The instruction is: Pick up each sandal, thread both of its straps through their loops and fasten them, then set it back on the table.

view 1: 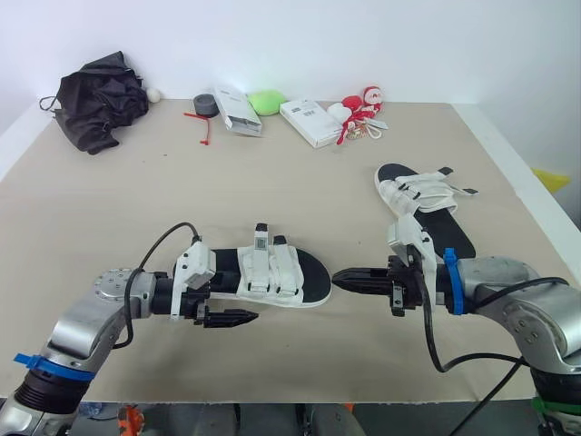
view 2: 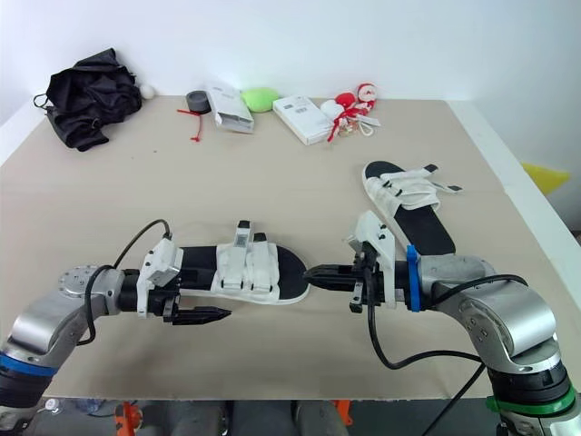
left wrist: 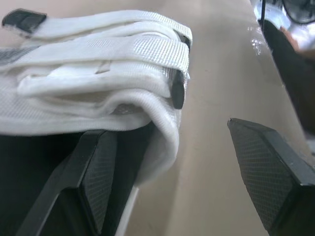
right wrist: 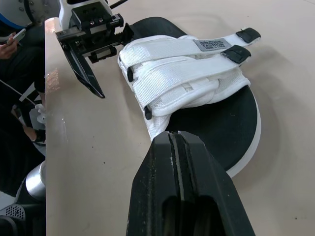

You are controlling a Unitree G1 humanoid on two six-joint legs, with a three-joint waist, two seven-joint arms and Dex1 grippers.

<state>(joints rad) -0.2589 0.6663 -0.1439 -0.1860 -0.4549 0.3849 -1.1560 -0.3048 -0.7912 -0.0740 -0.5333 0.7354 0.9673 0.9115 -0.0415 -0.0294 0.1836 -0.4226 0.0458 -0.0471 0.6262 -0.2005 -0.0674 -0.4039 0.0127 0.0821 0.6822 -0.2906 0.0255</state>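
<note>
Start with the table (view 1: 272, 173): find the near sandal (view 1: 263, 272) lying flat close to its front edge, long axis running straight across from the robot's left to its right, and so bracketed end to end by the two arms. Place the far sandal (view 1: 427, 204) well apart, further back on the right side, angled away, with strap ends sticking out sideways. Count the left gripper (view 1: 243, 309) as spread wide and holding nothing. See it astride the near long edge at one end of the near sandal, with one finger (left wrist: 98, 172) against the black sole (view 1: 313, 271) beneath the white straps (left wrist: 108, 64) and the other over bare table. Count the right gripper (view 1: 341, 276) as pressed closed and empty, aimed tip-first along the same axis at the opposite end, just beside the sole; cannot tell whether touching. Judge the left as nearer to a hold, needing only to close on the sole edge, with the right then free to work the straps from its end. Cannot tell whether the straps are already fastened.
</note>
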